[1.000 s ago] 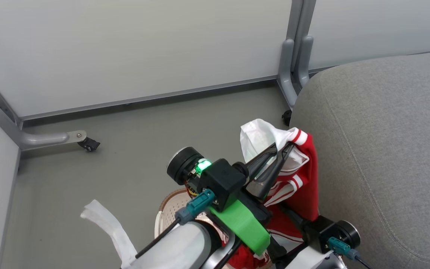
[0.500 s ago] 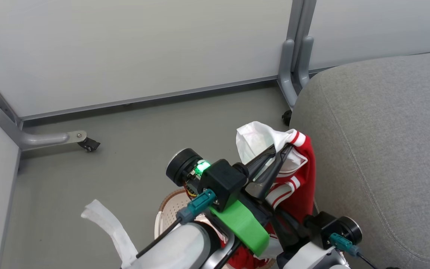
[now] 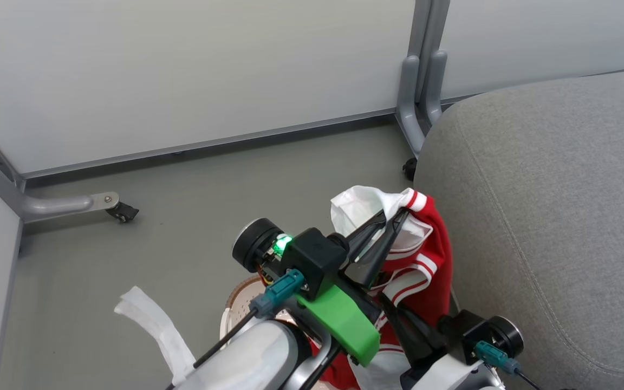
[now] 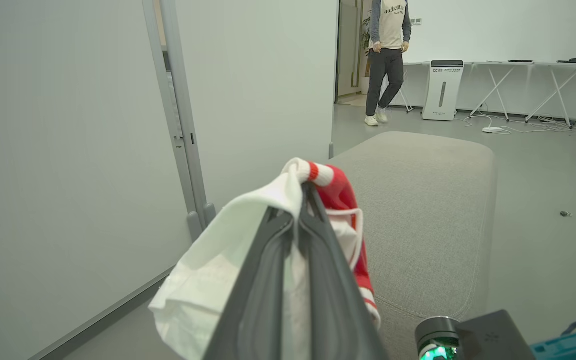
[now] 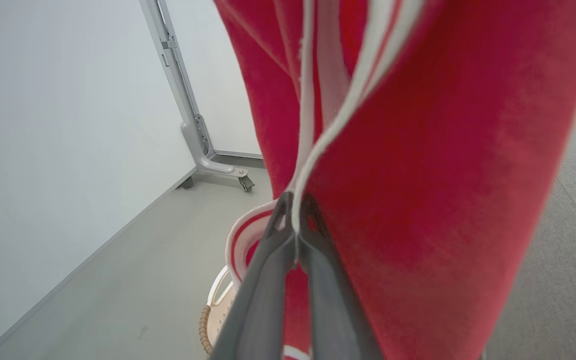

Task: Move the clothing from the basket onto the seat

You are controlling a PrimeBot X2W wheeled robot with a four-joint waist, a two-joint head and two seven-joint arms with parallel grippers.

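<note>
The left gripper and right gripper each pinch the red, white-trimmed sports clothing hanging above the cream perforated plastic basket.

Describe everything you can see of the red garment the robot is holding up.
The red garment looks like soft jersey fabric with white striped trim and a white inner side. It hangs crumpled above the basket, beside the seat; contact there is unclear. The left end effector is shut on its top fold, the right end effector on a white-edged hem lower down.
</note>
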